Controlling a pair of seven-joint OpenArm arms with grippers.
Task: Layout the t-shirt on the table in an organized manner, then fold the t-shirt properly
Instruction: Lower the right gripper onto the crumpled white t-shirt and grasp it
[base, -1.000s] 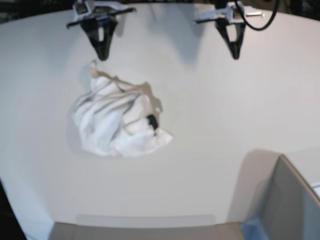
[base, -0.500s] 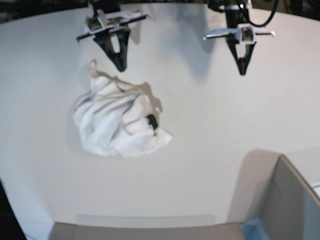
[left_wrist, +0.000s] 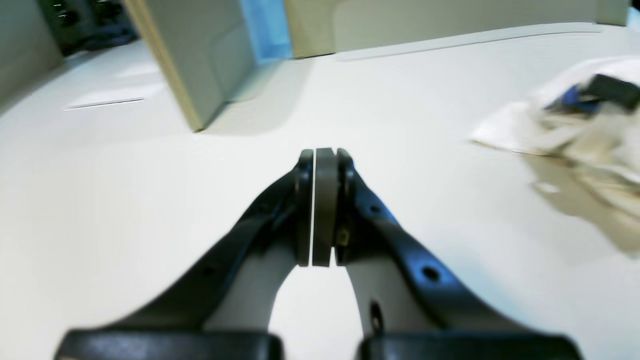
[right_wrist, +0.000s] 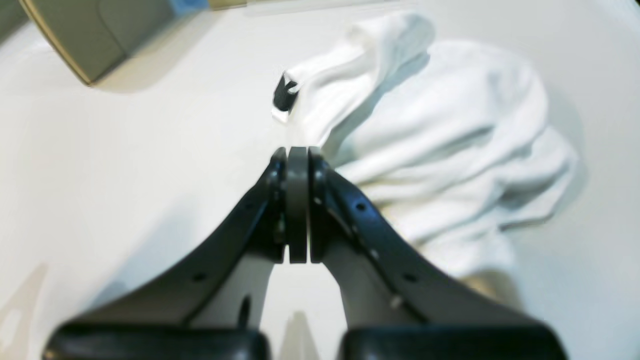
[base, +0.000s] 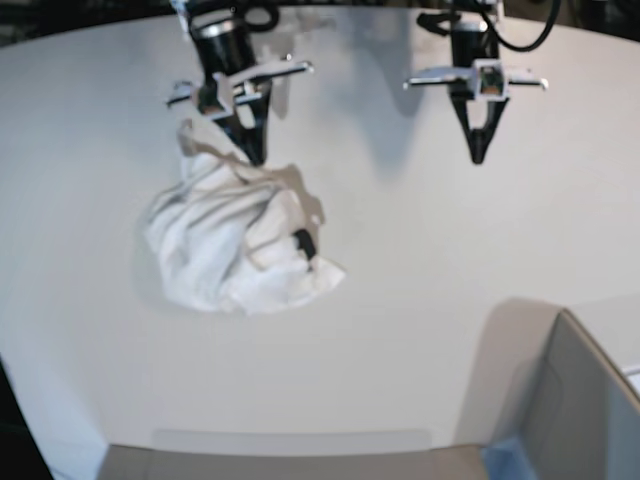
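Observation:
The white t-shirt (base: 235, 240) lies crumpled in a heap on the white table (base: 420, 260), left of centre, with its small black tag (base: 304, 243) on the near right side. My right gripper (base: 254, 156) hangs shut with nothing in it, high above the heap's far edge; its wrist view shows the shirt (right_wrist: 440, 150) and tag (right_wrist: 284, 95) right beyond the closed fingertips (right_wrist: 297, 155). My left gripper (base: 478, 156) is shut and empty over bare table, well to the right of the shirt. In its wrist view the gripper (left_wrist: 322, 156) points at bare table, with the shirt (left_wrist: 575, 130) at the far right.
A grey box corner (base: 575, 410) with a blue patch stands at the near right of the table. It also shows as a box (left_wrist: 200, 55) in the left wrist view and as a box (right_wrist: 100, 35) in the right wrist view.
My right gripper has moved forward and toward the shirt, now reaching over its far edge. My left gripper has come forward a little. Both stayed shut.

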